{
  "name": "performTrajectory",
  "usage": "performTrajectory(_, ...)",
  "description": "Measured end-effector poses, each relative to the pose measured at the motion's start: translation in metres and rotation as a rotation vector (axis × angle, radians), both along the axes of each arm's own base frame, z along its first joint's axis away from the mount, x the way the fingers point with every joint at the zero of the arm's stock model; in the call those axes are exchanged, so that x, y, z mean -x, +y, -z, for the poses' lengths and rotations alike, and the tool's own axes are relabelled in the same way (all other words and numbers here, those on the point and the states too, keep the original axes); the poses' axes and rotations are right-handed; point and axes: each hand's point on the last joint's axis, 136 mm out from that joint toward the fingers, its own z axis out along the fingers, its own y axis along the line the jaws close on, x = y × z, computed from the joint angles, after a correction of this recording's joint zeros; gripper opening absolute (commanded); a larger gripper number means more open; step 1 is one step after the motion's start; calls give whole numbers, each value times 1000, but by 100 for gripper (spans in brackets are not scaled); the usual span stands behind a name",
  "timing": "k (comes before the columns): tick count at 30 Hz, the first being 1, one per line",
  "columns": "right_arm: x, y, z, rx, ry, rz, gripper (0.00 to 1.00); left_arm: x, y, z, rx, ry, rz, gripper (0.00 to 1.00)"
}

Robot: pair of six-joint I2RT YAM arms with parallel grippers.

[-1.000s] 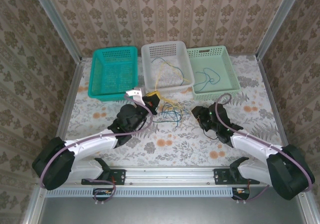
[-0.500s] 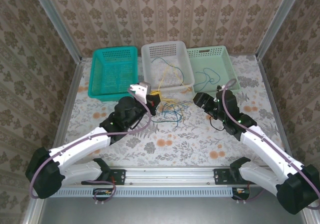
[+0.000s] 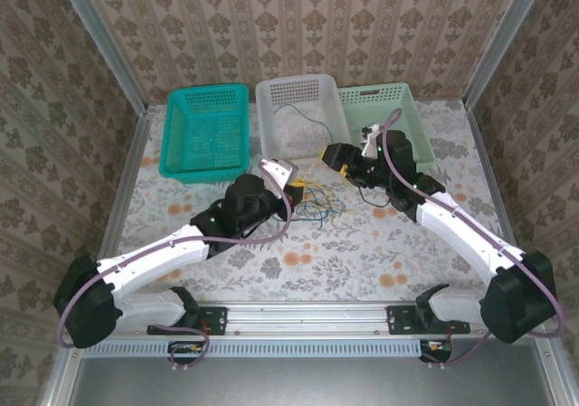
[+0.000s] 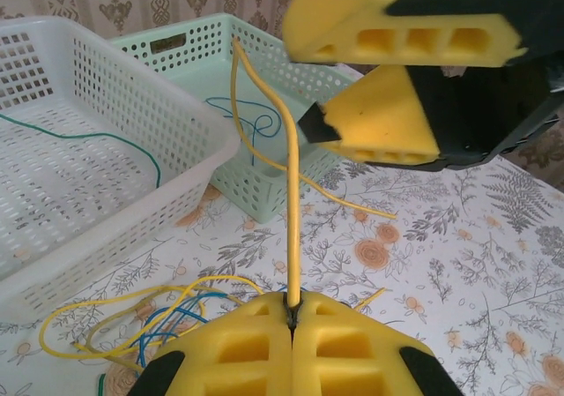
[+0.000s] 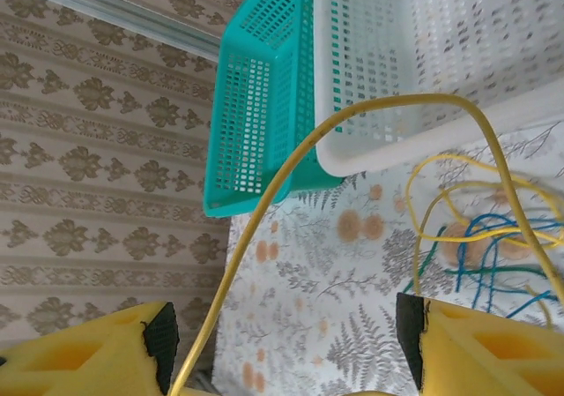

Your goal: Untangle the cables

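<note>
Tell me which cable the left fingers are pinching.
The yellow cable, rising from between the shut left fingers; the blue cable on the table and green cable in the white basket lie free.

Table: floral-patterned top (image 3: 362, 254).
Far left: teal basket (image 3: 169, 130).
Far centre: white basket (image 3: 294, 81), beside the pale green basket (image 3: 375, 88) on its right.
Centre: loose tangle of yellow and blue cables (image 3: 318, 205), just near of the white basket.

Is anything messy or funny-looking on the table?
Yes. Yellow and blue cables lie in a knotted heap on the table, just in front of the white basket, not inside it. One yellow cable sticks straight up, pinched between the shut left fingers.
</note>
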Motion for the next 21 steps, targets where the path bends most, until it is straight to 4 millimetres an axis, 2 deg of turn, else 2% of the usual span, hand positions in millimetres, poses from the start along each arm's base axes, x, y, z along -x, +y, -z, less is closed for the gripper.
performTrajectory(5,-12,5,1,-116,74,25,68,5,-11,-4,-15,-27,35,0)
performTrajectory(9,-26,-5,3,-176,103,75,68,11,-18,-3,-44,-44,66,0)
performTrajectory(11,-32,-10,3,-190,107,92,63,14,-20,2,-67,-43,80,0)
performTrajectory(15,-36,-16,2,-188,105,108,45,16,-22,12,-106,-34,93,0)
performTrajectory(17,-36,-16,-3,-125,85,89,26,15,-23,17,-119,-28,94,0)
performTrajectory(19,-36,-14,-18,-45,48,72,11,16,-23,21,-132,-21,96,0)
performTrajectory(21,-32,-2,-45,45,-34,18,1,15,-24,24,-141,-14,99,0)
